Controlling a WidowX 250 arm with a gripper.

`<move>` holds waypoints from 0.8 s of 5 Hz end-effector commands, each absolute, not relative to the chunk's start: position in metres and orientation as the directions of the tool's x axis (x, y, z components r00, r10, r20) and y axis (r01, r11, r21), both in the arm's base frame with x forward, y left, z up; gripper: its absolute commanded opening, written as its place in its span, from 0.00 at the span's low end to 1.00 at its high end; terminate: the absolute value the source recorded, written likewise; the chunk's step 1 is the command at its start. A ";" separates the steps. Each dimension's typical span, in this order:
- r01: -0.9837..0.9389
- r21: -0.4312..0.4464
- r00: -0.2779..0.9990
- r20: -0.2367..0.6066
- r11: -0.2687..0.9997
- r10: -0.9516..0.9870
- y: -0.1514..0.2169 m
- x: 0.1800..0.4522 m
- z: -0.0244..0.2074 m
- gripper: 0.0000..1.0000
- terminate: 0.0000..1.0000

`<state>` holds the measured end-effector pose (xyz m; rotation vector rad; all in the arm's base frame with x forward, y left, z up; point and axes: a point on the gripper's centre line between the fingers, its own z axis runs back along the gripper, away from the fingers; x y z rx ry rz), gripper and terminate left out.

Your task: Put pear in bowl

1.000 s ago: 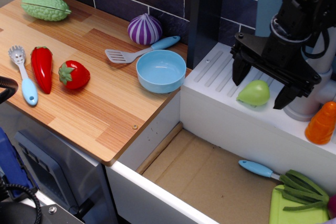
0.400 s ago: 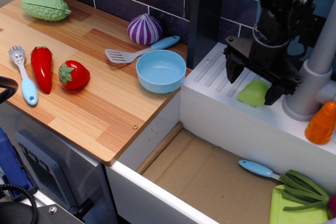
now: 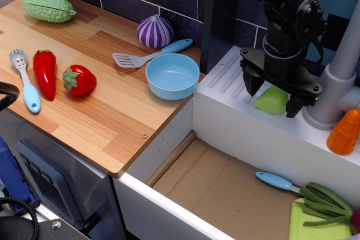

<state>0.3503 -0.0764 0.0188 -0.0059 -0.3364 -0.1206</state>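
Note:
The lime-green pear lies on the white ribbed drainboard to the right of the wooden counter. My black gripper hangs at a slight tilt over it, open, with one finger on each side of the pear; the fingertips reach down beside it and its top edge is hidden by the gripper body. The light-blue bowl stands empty at the right edge of the wooden counter, left of the pear.
A grey faucet post and an orange toy stand right of the gripper. A blue-handled spatula, purple onion, strawberry, red pepper, spoon and gourd lie on the counter. The sink basin holds a blue-handled utensil and green leafy piece.
The gripper has moved left and lowered over the pear, its fingers now straddling it more closely. The pear and bowl have not moved.

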 end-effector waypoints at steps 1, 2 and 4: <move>0.129 -0.006 0.922 0.368 0.992 -0.118 -0.072 0.372 0.027 0.00 0.00; 0.124 -0.002 0.933 0.340 0.992 -0.115 -0.075 0.370 0.029 0.00 0.00; 0.116 0.122 0.966 0.219 0.986 -0.140 -0.056 0.336 0.057 0.00 0.00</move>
